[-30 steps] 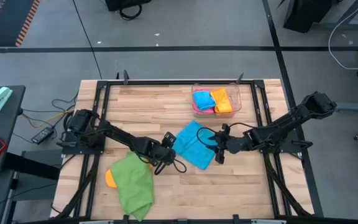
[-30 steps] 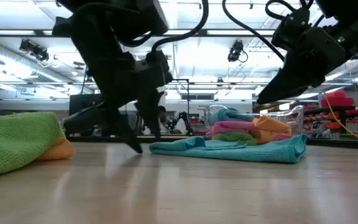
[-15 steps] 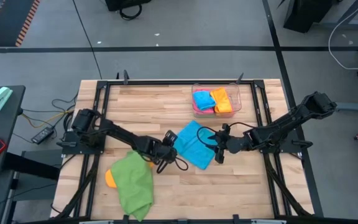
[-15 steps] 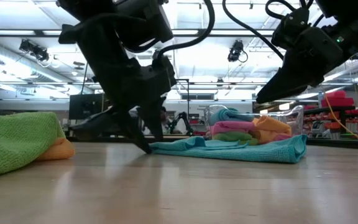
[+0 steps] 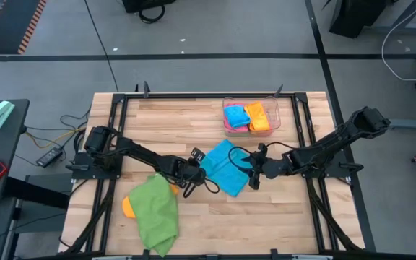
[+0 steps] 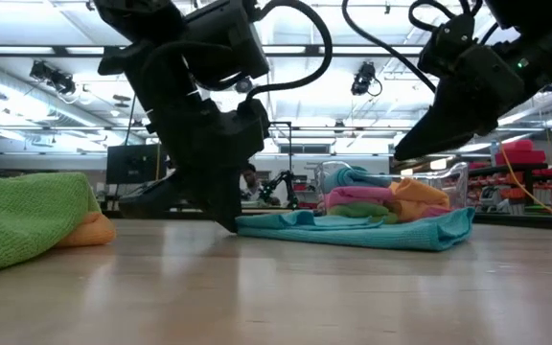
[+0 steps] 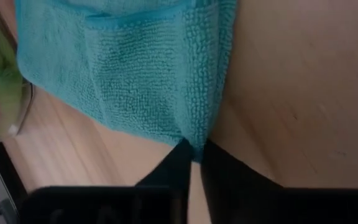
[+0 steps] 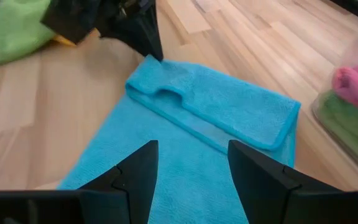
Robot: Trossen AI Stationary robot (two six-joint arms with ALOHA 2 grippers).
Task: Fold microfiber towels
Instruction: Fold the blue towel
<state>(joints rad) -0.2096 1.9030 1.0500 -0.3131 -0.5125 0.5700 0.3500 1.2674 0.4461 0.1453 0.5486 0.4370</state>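
Note:
A sky blue microfiber towel (image 5: 224,170) lies on the wooden table, partly folded over itself. My left gripper (image 7: 196,163) stands at the towel's left corner, shut on it. My right gripper (image 8: 188,169) hovers open above the towel's right part and touches nothing. A green towel (image 5: 156,214) lies bunched near the table's front left, resting on an orange one (image 5: 127,207). Further folded towels sit in the clear tray (image 5: 274,108) at the far side. My left gripper pinches the blue towel's left corner (image 7: 194,148) between its two fingertips. The fingers (image 6: 226,218) come slanting down from the table's left. One layer or several, I cannot tell. The corner stays low at the table and the rest of the towel lies flat.
The tray holds blue, orange and pink towels, with a green one below in the low view (image 6: 357,209). Black frame rails (image 5: 118,130) run along both table sides. Bare wood lies in front of the blue towel (image 5: 266,217).
My left gripper has slid a little toward the table's right, reached the blue towel's left corner and shut on it. The towel has stayed on the table. My right gripper has kept still.

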